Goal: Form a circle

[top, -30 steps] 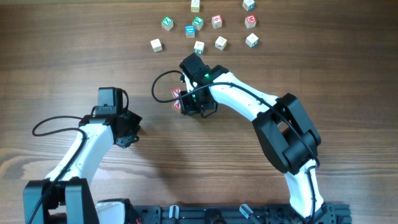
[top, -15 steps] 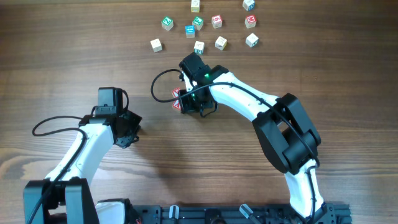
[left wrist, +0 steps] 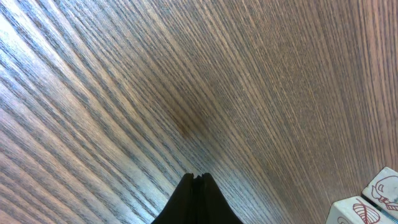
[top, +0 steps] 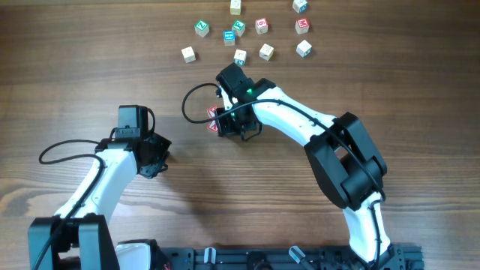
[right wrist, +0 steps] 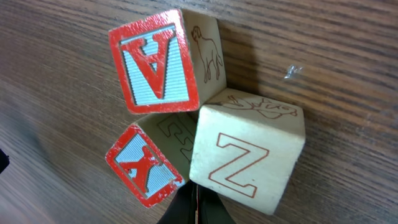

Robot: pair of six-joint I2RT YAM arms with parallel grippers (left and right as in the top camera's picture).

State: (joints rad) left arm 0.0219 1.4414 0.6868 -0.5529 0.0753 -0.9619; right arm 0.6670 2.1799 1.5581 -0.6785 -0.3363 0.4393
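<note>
The circle is a tight cluster of three small wooden letter cubes in the right wrist view. It has a red-framed A cube (right wrist: 155, 62), a red-framed X cube (right wrist: 144, 165) and a pale cube with a red-outlined Z (right wrist: 249, 155), all touching. My right gripper (right wrist: 194, 208) is shut, its tips wedged at the near edge between the X and Z cubes, holding nothing. From overhead the right gripper (top: 227, 124) covers most of the cluster (top: 214, 118). My left gripper (left wrist: 198, 177) is shut and empty over bare wood, and two of the cubes (left wrist: 380, 188) show at its view's lower right corner.
Several loose mixed-colour letter cubes (top: 240, 30) are spread along the far edge of the wooden table (top: 90, 60). A black cable (top: 189, 101) loops to the left of the right wrist. The left arm (top: 112, 169) lies at the near left.
</note>
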